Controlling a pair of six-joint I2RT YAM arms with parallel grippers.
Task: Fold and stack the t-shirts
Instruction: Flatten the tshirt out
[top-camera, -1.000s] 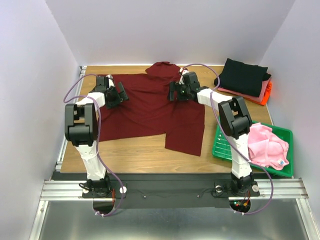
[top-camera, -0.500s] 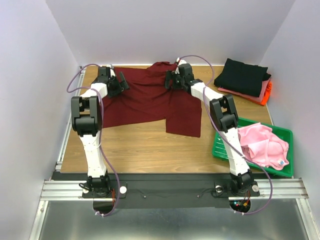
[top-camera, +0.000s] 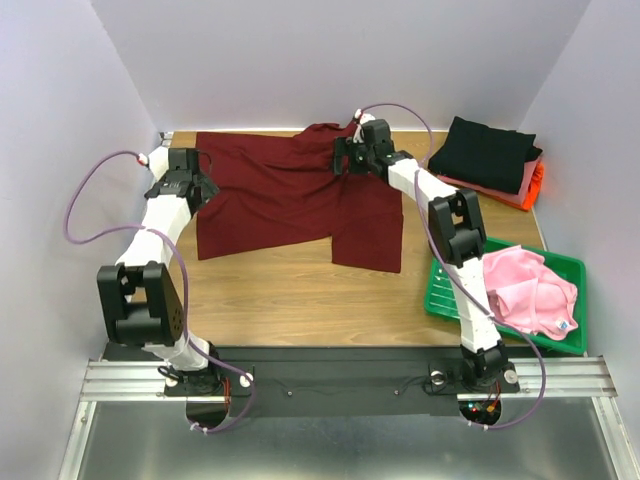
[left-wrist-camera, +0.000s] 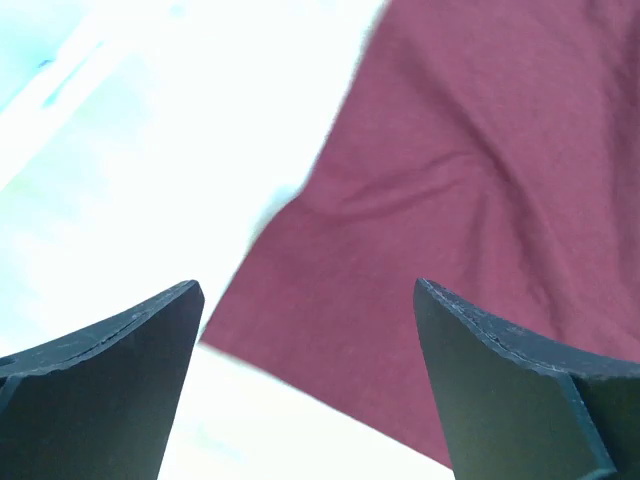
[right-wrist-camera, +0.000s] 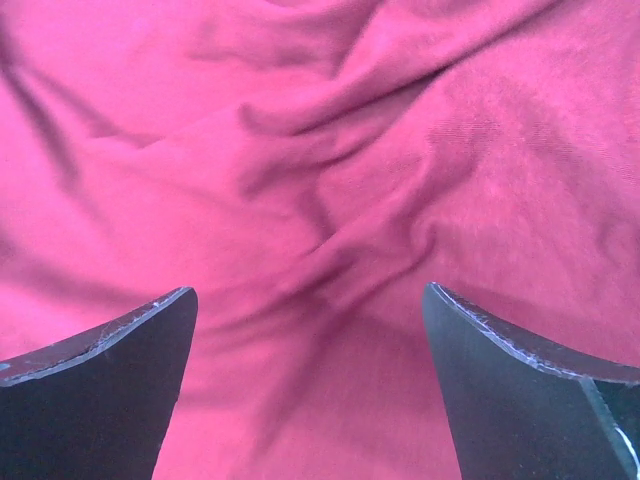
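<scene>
You seem to be flattening the dark maroon cloth t-shirt (top-camera: 290, 195), rumpled along the far edge of the wooden surface (top-camera: 290, 300); left pincer (top-camera: 178, 186) and right pincer (top-camera: 350, 158) gape empty over it, so next pinch its edges.

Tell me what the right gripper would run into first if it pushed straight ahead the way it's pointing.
The maroon t-shirt: its wrinkled cloth fills the view of the right gripper between the open fingers, with nothing in front. How close it is remains unclear.

Rt claw (right-wrist-camera: 308, 288), jaws wide apart, over creased maroon tee (right-wrist-camera: 330, 150); diagonal folds mid-cloth
</scene>
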